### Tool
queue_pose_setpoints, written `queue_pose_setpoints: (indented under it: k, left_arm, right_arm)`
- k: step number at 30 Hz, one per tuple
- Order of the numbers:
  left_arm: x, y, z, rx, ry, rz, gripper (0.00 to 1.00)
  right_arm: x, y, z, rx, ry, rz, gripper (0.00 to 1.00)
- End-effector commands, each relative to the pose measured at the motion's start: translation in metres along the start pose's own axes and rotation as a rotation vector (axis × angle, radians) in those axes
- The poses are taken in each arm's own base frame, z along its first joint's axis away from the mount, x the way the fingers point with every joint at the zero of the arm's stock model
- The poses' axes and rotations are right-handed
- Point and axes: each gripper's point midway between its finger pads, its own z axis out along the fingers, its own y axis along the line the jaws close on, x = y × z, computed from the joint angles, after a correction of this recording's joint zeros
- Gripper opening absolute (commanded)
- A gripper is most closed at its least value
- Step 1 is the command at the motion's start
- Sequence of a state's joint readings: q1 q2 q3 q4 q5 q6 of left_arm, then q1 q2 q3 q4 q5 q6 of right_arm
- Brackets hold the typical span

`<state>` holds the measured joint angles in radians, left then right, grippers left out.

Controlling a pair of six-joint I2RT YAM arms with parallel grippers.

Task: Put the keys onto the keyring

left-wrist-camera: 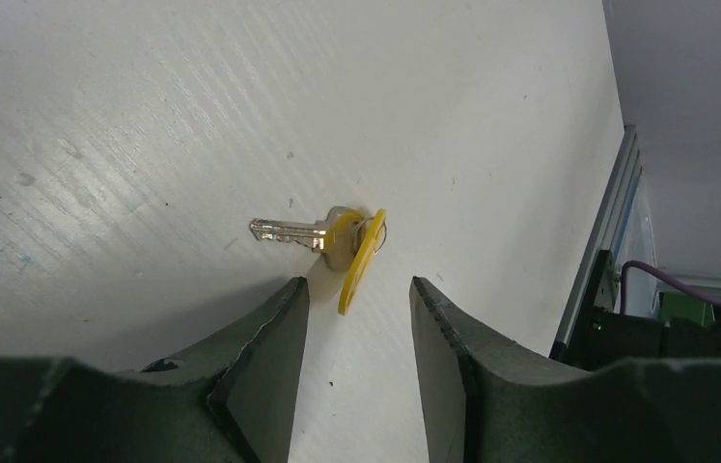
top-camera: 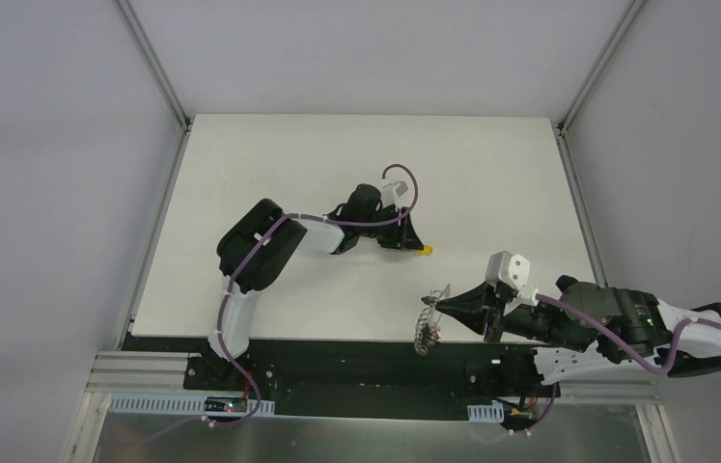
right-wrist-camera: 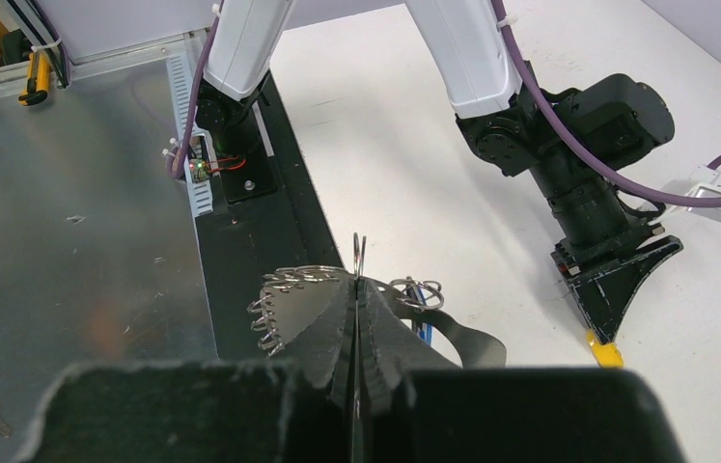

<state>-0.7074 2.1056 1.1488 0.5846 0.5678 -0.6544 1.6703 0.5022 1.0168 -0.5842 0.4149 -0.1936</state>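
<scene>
I operate this rig in a robotics laboratory cell, not a home. The flat white table is closed in by plain grey wall panels on bare aluminium posts. At 6 o'clock of the table, a black metal base rail carries the black-and-white left arm and right arm, both with purple cables. At 7 o'clock lies a slotted white cable duct, next to a bare sheet-metal bench where a yellow-and-black hand tool rests.
</scene>
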Motion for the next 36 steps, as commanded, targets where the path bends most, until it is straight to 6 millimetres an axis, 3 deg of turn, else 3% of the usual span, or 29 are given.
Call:
queue_pose_setpoints:
  k: [1,5,9,14,18,28,36]
  left_arm:
    - [0.000,-0.008,0.004,0.020,0.009,-0.002,0.42]
    - [0.001,-0.008,0.005,0.023,0.010,0.001,0.35]
    - [-0.001,-0.009,0.007,0.028,-0.002,0.012,0.15]
    - [-0.011,-0.021,0.007,0.085,-0.039,0.050,0.01]
    - [-0.023,-0.041,-0.002,0.156,-0.094,0.089,0.00]
    - [-0.052,-0.095,-0.061,0.178,-0.210,0.184,0.00]
    - [-0.027,-0.080,-0.106,0.039,-0.233,0.180,0.00]
  right_arm:
    - [-0.024,-0.003,-0.004,0.012,-0.077,0.047,0.00]
    - [-0.023,-0.003,-0.005,0.010,-0.077,0.051,0.00]
    - [-0.022,-0.002,-0.004,0.006,-0.075,0.055,0.00]
    - [-0.021,0.000,-0.003,0.003,-0.071,0.053,0.00]
    - [-0.021,-0.001,-0.003,0.005,-0.070,0.051,0.00]
    - [-0.026,-0.003,-0.005,0.015,-0.077,0.055,0.00]
    - [-0.029,-0.005,-0.001,0.037,-0.074,0.046,0.00]
